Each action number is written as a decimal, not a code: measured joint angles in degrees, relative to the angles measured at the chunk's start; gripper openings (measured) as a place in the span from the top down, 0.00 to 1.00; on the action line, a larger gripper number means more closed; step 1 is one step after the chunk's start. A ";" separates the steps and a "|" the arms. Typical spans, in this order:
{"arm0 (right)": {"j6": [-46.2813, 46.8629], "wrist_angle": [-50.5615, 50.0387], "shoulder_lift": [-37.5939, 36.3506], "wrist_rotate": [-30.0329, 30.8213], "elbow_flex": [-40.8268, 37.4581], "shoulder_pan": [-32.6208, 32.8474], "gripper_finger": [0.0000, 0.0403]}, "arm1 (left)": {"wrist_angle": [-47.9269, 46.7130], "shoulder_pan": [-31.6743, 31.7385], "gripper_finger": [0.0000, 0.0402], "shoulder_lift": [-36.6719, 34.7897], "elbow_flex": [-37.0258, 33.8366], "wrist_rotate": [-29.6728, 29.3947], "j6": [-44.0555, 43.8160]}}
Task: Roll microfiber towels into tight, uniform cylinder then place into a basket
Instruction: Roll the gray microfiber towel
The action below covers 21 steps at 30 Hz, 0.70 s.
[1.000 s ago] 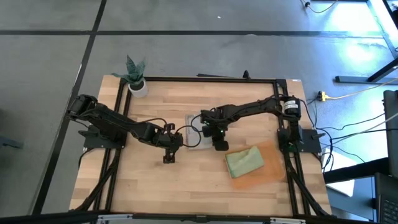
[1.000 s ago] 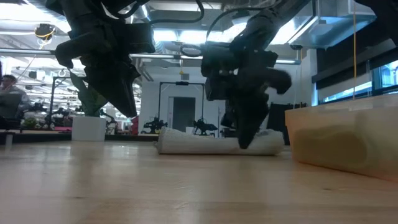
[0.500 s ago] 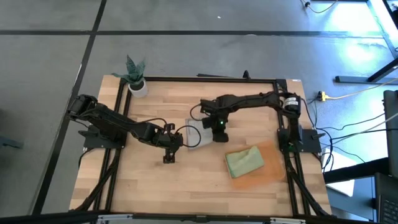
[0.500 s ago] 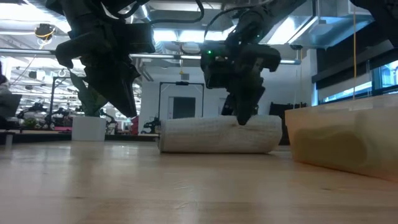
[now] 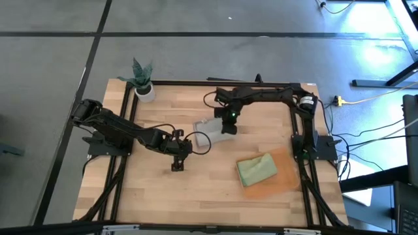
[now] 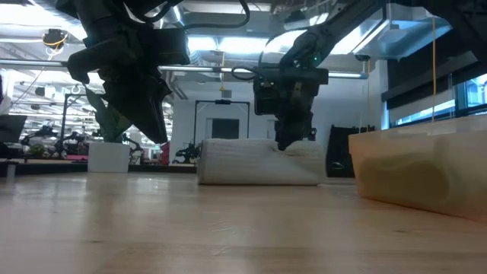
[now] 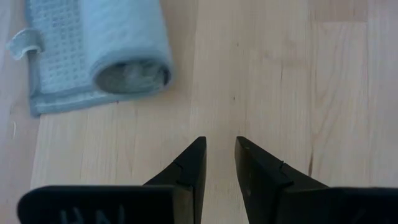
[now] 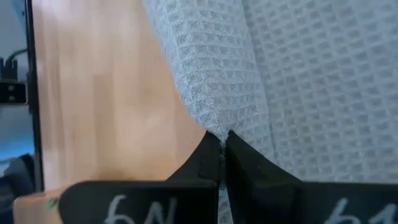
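High view first: I have the right gripper [image 5: 228, 128] out over the middle of the bench [image 5: 196, 196], toward its far edge, sitting on the grey towel [image 5: 210, 126]. That towel lies partly rolled, a pale bundle just on the far side of the bench's centre. My right wrist view shows the jaws pressed together on the waffle-weave cloth [image 8: 249, 81], pinching a fold of it right at the fingertips [image 8: 211, 155]; the towel fills most of that picture, with bare wood to one side.

From the low view the grey towel [image 6: 251, 161] reads as a fat, fairly even cylinder resting on the bench, and the right gripper [image 6: 288, 141] comes down onto its upper side near one end.

My left gripper [image 5: 177, 159] waits a little nearer the front edge than the towel and off its left end, not touching it. Its wrist view shows the jaws slightly spread with nothing between them (only bare wood shows in the gap), and beyond them the rolled end of the towel [image 7: 102, 53] with a flat tail of cloth still lying loose beside it.

The green towel [image 5: 256, 170] is bundled in the basket [image 5: 285, 180], which sits near the front right corner of the bench. A small potted plant [image 5: 142, 79] stands at the far left corner.
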 joint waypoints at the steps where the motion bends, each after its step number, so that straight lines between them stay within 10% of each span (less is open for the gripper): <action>1: 0.00 1.00 0.10 -0.06 0.02 -0.36 0.98 | 0.02 0.00 0.81 0.00 0.00 0.00 0.00; 21: 1.60 1.77 0.88 1.51 0.07 -1.08 0.98 | 14.63 7.54 0.81 2.73 0.05 -8.94 7.23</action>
